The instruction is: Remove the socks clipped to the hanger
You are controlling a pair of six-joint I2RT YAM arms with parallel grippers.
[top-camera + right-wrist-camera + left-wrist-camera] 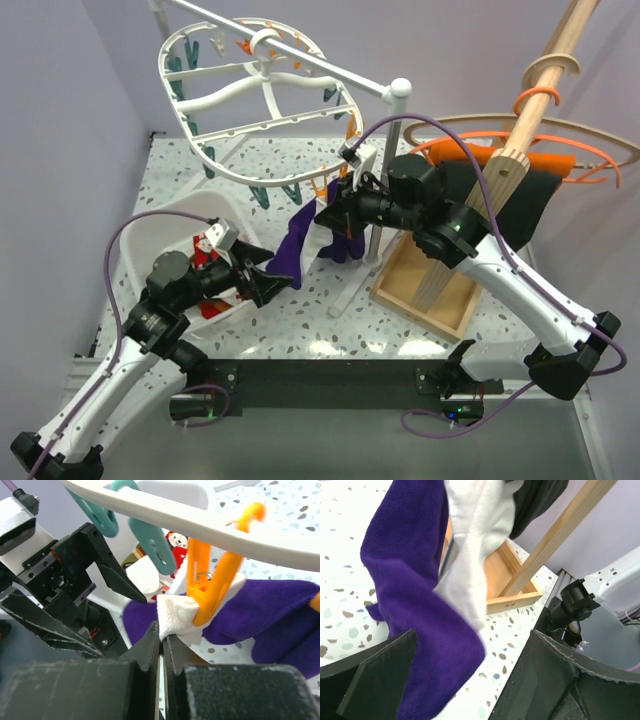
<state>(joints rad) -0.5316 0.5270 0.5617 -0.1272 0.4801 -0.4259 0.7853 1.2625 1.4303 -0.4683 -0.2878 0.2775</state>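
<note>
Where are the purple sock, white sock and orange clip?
Fuzzy dark purple sock (405, 580): left wrist view, its middle.
Soft white sock (477, 525): left wrist view, upper part.
Orange plastic clip (216, 592): right wrist view, its body.

— What fills the middle?

— A fleecy purple sock (415, 595) hanging from the top edge almost to the bottom. A white sock (475, 545) hangs against its right side, overlapping it and ending higher up.

— And the left tool (470, 650)?

— Spread wide. One of its dark fingers (375, 680) sits at the bottom left and the other at the bottom right, with the purple sock's lower end between them. I can't tell whether it touches either one.

— What's behind?

— The speckled bench (340, 555), with a shallow wooden tray (515, 597) on it. A wooden post (555, 535) slants up from the tray. A black cloth (540, 500) hangs at the top, right of the white sock.
</note>
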